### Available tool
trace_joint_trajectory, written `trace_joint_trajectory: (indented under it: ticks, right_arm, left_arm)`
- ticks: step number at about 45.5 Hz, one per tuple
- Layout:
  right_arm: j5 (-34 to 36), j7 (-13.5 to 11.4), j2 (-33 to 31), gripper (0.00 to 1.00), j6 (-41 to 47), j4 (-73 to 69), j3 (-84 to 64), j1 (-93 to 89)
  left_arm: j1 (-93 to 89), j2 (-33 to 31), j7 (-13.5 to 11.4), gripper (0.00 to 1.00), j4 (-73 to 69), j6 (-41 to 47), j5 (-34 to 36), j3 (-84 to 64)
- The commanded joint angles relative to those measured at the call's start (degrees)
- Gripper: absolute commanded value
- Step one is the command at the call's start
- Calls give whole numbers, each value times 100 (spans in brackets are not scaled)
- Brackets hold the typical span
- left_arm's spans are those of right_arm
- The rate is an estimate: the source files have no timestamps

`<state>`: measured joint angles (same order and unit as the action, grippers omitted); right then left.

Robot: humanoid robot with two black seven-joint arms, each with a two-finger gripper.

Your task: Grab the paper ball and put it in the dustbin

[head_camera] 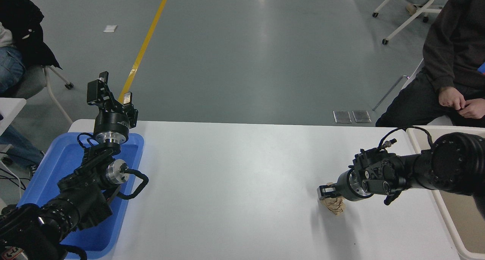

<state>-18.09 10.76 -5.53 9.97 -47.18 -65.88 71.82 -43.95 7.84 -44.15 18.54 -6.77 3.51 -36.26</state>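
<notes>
Fingers of right gripper (328, 193) clamp paper ball (335, 206), hiding its top

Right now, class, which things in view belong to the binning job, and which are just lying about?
Belong to the job:
paper ball
dustbin
right gripper, closed on the ball

Just lying about:
blue tray
left gripper, parked over the tray
wheeled chair
</notes>
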Motion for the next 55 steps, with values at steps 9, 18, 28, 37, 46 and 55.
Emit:
trace_joint_trajectory:
  ticks: [9,18,28,37,46,55]
  right_arm:
    - [-10,66,-580,0,180,-431,-417,859]
    - [-159,66,-1046,0,180,-1372,-742,1949]
    - [-265,66,-1266,0,233,-2664,-1375,3662]
    - [-265,66,-1257,0,496,-3332,-1753,4814]
    - [-326,66,-1205,0,988,-3710,-1850,5711]
    - [-379,66,-1196,0,1358,-3772,-1876,6169]
  left_arm:
    - [0,-2,3,100,0,0,0,5]
    - [0,-2,3,100,0,0,0,5]
    - [0,-2,-6,100,0,0,0,5]
    - [0,7,3,100,0,0,0,-4]
    - [9,7,3,100,0,0,0,-4]
    - [9,15,3,100,0,0,0,-4]
